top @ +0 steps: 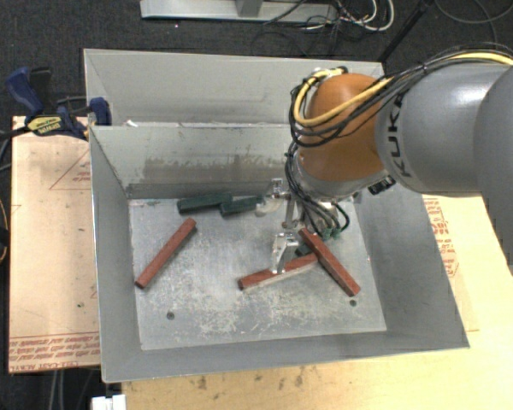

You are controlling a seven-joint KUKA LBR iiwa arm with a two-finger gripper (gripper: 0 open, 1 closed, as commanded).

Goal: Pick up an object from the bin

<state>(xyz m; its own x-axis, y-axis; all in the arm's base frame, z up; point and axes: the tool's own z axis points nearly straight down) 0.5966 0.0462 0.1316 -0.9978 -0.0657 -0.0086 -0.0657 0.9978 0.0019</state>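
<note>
Two red bars meeting near the bin's (239, 323) right edge, gripper (284, 250) hanging over them.
It's coming onto the lower bar (258, 278), probably aiming for its free middle, with the other bar (338, 272) touching alongside. Opening and hold: can't tell.

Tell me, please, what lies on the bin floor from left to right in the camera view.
left reddish-brown stick → dark green object → middle reddish-brown stick → right reddish-brown stick

Scuffed matt grey metal bin (197, 314); matt reddish-brown sticks (165, 253), apparently wooden.
</note>
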